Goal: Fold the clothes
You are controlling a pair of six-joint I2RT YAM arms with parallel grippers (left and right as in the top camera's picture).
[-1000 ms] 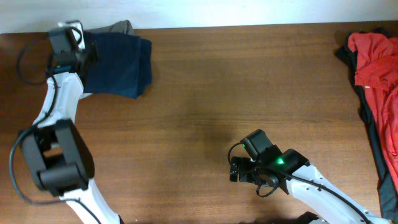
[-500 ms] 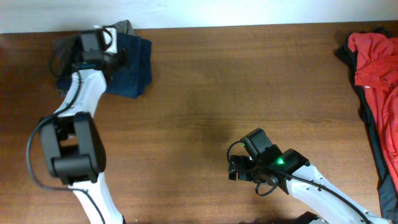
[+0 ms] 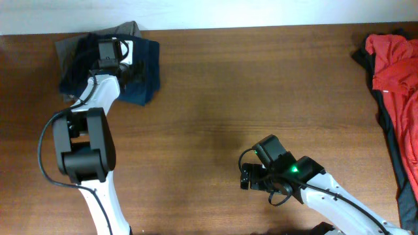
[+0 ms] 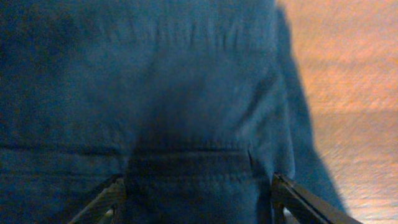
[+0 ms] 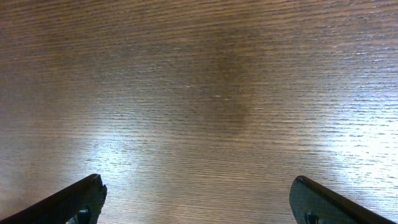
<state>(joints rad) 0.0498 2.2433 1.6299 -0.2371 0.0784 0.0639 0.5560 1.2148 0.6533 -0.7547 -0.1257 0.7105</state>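
Observation:
A folded dark navy garment [image 3: 145,73] lies at the table's far left corner, with an olive-grey garment [image 3: 124,29] showing under it at the back. My left gripper [image 3: 134,62] is open and hovers low over the navy garment, which fills the left wrist view [image 4: 186,93], with both fingers [image 4: 196,202] spread wide over the fabric. A bright red garment [image 3: 395,62] lies heaped at the right edge on another dark garment [image 3: 401,163]. My right gripper [image 3: 246,177] is open and empty over bare wood, with both fingertips [image 5: 196,202] showing in the right wrist view.
The brown wooden table [image 3: 261,98] lies between the two piles. A white wall edge [image 3: 261,13] runs along the back. The left arm [image 3: 81,143] rises along the left side. The right arm [image 3: 326,196] comes in from the bottom right.
My left gripper has swung rightward across the navy garment, from its left edge to its right part. The right arm has not moved.

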